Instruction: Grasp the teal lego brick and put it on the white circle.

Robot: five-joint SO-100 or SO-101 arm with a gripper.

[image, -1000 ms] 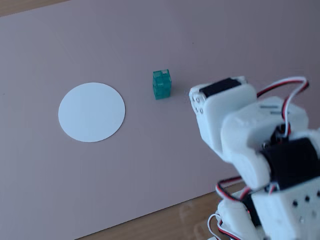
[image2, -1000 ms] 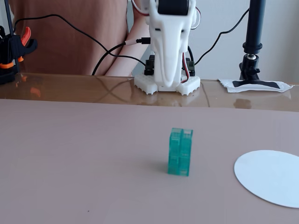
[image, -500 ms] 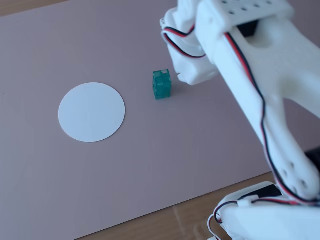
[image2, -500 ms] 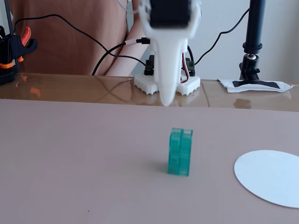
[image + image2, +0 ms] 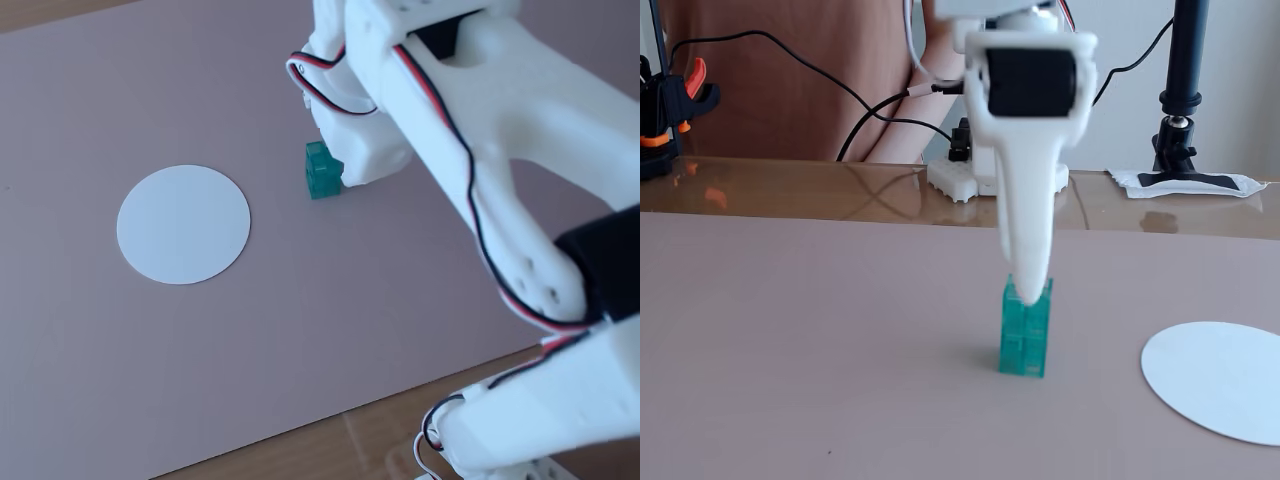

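Note:
The teal lego brick stands upright on the pinkish-mauve mat, also seen from above as the teal lego brick. My white gripper hangs straight over it, its tapered tip level with the brick's top edge. Only one finger shows, front on, so the jaw gap is hidden. In the other fixed view the arm covers the fingers and presses close to the brick's right side. The white circle lies flat at the right of the brick; from above the white circle lies to its left, well apart.
Behind the mat is a glossy wooden strip with the arm base, black cables, an orange-black clamp at the left and a black camera stand taped down at the right. A person in a brown top stands behind.
The gripper has swung forward from near its base and come down until its tip reaches the brick's top. The brick and the white circle have not moved.

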